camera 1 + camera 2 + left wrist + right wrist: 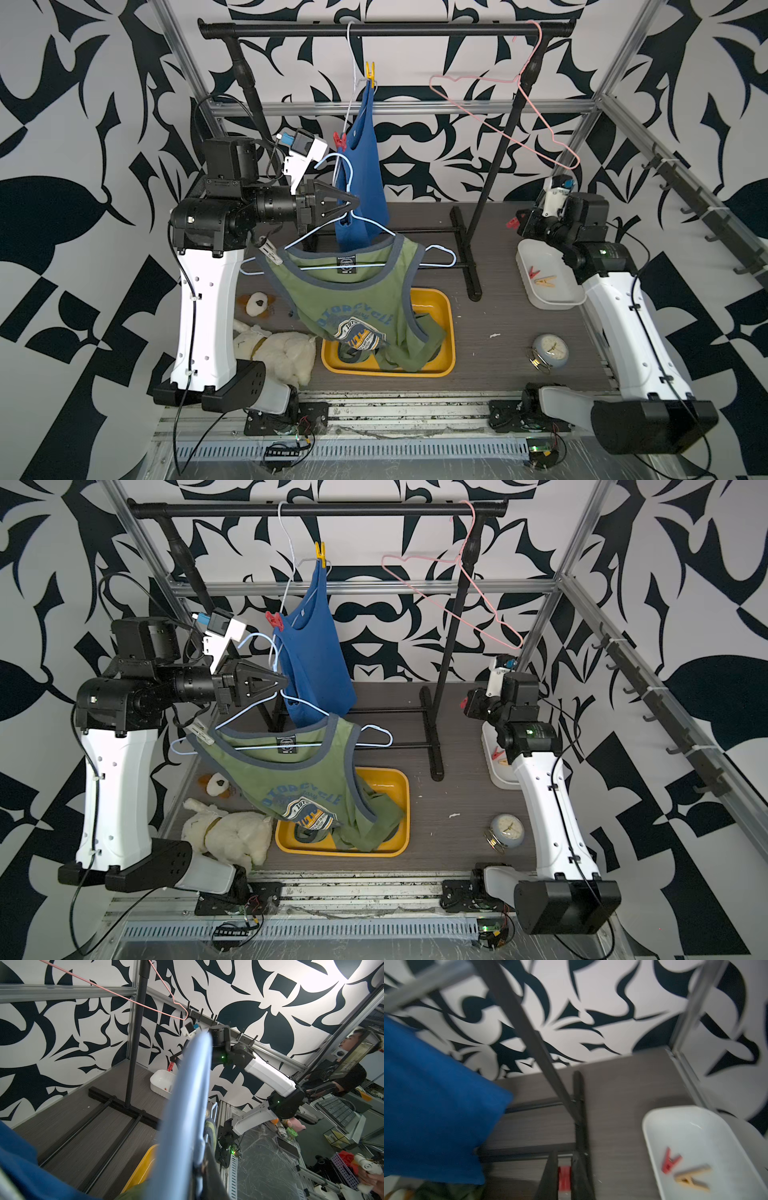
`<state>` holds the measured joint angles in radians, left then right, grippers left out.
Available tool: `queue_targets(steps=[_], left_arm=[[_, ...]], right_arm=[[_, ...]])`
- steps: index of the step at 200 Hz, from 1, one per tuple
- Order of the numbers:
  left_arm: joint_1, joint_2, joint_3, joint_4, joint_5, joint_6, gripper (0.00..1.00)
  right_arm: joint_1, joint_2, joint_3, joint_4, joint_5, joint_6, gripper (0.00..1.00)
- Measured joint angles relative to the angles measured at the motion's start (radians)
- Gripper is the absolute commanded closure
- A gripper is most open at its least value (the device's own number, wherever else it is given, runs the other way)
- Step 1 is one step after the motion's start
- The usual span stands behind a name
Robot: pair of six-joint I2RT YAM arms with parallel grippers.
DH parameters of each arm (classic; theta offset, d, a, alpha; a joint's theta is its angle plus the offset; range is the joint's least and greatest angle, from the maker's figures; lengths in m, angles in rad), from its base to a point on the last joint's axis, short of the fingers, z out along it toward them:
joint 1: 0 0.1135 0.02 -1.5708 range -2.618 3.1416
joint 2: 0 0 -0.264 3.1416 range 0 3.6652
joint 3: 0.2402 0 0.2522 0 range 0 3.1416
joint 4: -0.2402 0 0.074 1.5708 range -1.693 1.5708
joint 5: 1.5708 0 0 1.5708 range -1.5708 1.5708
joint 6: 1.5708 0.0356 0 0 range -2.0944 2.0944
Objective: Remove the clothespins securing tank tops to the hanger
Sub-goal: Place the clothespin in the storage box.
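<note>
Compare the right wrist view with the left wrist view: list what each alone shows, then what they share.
Only the right wrist view: the wooden clothespin lying in the white bin. Only the left wrist view: the pale blue hanger up close, the pink hanger. Both: the bin, the blue tank top, the red clothespin pinched in the right gripper.

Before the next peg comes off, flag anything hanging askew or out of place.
The olive-green tank top sags into the yellow tray, its pale blue hanger off the rail, gripped by the left gripper. The empty pink hanger looks tilted.
</note>
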<state>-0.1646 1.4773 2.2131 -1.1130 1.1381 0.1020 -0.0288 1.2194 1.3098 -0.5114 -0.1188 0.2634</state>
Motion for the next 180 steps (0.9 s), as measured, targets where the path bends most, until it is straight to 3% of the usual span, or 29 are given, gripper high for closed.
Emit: queue_targets(steps=[73, 133, 180], left_arm=[[-0.026, -0.03, -0.068, 0.031, -0.01, 0.008, 0.96], [-0.056, -0.032, -0.093, 0.032, -0.013, 0.027, 0.96], [-0.074, -0.033, -0.121, 0.032, -0.016, 0.033, 0.95]], right_arm=[[-0.074, 0.055, -0.291, 0.18, 0.39, -0.003, 0.98], [-0.171, 0.175, -0.336, 0.264, 0.446, 0.033, 0.93], [-0.183, 0.319, -0.333, 0.269, 0.429, 0.045, 0.79]])
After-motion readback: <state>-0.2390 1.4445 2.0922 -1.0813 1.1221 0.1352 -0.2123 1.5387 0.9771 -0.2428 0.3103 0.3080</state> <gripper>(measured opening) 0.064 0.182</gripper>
